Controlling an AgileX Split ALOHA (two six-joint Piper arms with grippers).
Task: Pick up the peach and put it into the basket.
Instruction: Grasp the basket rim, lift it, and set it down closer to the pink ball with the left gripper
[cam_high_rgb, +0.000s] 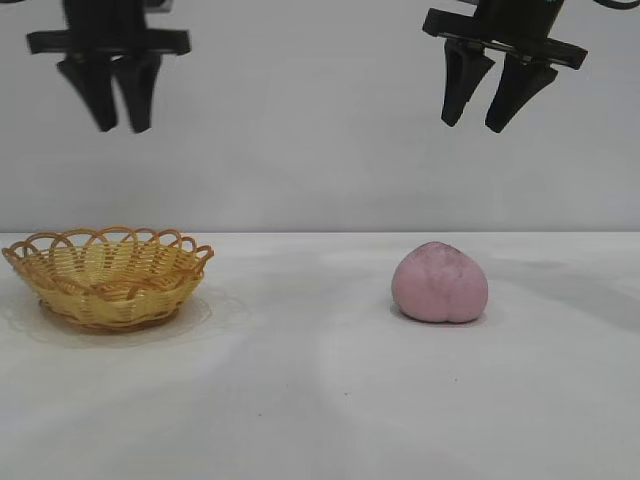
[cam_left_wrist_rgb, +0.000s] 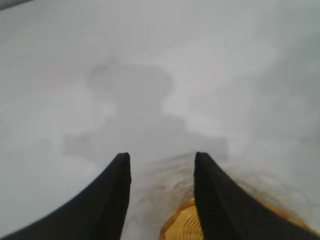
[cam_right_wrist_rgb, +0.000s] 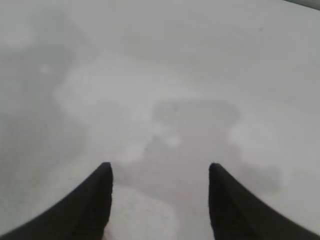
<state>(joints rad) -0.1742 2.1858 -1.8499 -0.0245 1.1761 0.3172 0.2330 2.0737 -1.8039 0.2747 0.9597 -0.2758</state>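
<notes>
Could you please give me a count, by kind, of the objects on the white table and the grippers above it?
Matte dusty-pink rounded peach: 1
Shallow yellow wicker basket with orange-brown looped rim: 1
Black grippers, left gripper and right gripper, both hanging empty above the table: 2
Total: 4

Plain matte white worktop (cam_high_rgb: 320, 400), softly mottled with faint grey shadows; behind its far edge, bare pale-grey wall (cam_high_rgb: 300, 120), evenly lit.

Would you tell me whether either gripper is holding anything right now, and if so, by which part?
Nothing is held. The left gripper and right gripper hang empty above the table; the peach lies untouched beside the basket.
</notes>
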